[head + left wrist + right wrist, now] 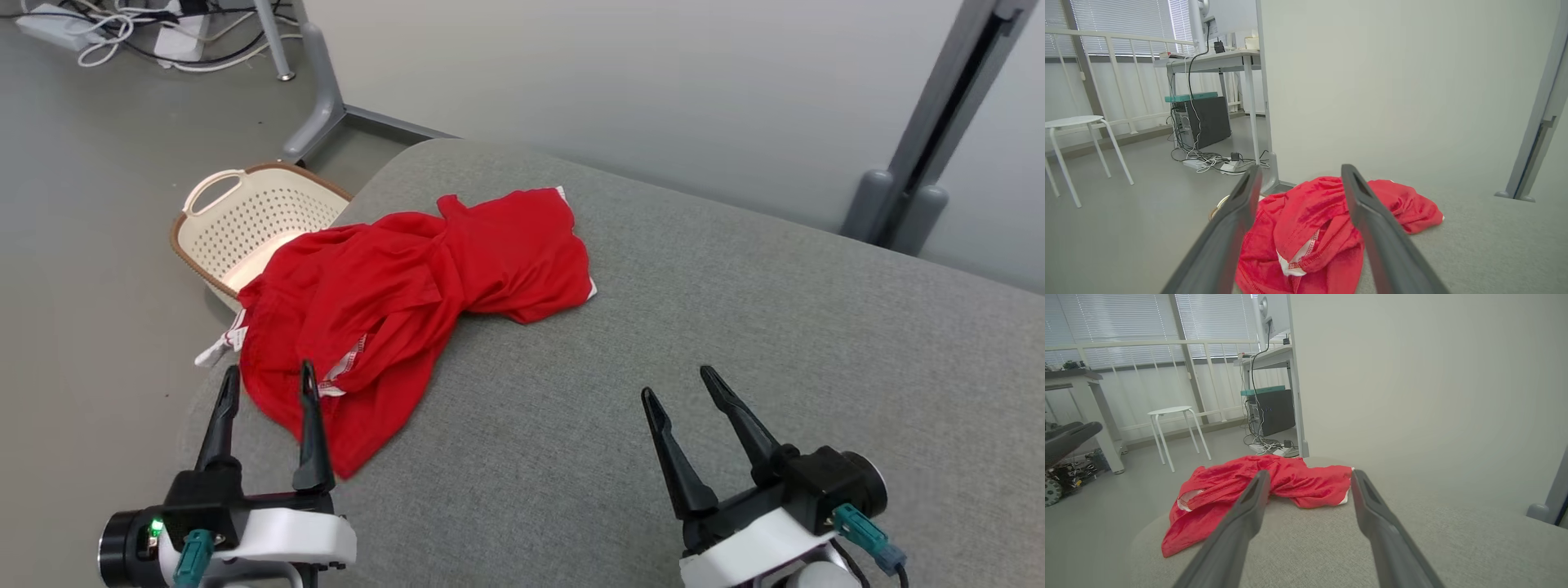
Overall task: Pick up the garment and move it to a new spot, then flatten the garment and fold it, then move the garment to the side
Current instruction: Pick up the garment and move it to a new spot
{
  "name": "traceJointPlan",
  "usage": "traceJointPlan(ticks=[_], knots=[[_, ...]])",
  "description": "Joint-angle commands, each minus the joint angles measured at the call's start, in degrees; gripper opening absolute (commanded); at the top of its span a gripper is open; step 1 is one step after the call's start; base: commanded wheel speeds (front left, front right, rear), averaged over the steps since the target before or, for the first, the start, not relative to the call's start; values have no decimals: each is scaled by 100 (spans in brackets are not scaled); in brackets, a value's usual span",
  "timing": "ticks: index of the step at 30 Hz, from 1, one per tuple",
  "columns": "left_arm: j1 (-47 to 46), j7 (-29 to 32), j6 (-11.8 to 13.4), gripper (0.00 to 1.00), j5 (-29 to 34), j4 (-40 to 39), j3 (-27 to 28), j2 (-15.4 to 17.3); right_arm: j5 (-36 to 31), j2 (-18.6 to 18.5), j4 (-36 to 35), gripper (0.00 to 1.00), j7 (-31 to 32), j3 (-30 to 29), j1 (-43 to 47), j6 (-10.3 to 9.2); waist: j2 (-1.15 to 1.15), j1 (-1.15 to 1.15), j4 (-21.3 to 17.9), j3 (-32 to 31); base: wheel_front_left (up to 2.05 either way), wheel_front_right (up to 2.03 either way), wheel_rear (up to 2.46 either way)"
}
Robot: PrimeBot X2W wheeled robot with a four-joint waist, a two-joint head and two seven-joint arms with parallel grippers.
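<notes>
the left hand sits low on the left, its two long dark fingers pointing straight ahead and standing wide apart, with nothing held. its finger tips reach the near edge of the red garment, but i cannot tell if they touch the cloth. the right hand sits low on the right and leans a little to the left. its two fingers are wide apart too and hold nothing. it is over the bare grey worktop, well apart from the garment. there are two hands and four fingers in all. there is one garment, red with thin white trim. it lies in a crumpled heap along the left side of the worktop, and its left part hangs over the edge. there is one cream basket with little holes on the floor just beside that edge, partly hidden by the red cloth. one white stool stands on the floor further off
</notes>
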Motion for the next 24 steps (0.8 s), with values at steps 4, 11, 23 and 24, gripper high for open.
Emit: traceJointPlan(ticks=[4,11,23,24], knots=[[227,-2,146,100,-98,-217,130,9,82,-24,172,100,-8,230,-284,8,0,0,170,187,0,0,0],[244,-2,117,100,-9,-282,292,10,185,-23,341,100,-8,408,-454,8,0,0,181,183,0,0,0],[24,-2,-220,100,-87,-70,606,8,199,-38,330,100,-8,-139,-194,7,0,0,101,162,0,0,0],[-30,-2,-283,100,-44,13,642,9,175,-39,313,100,-8,-265,-164,7,0,0,91,170,0,0,0]])
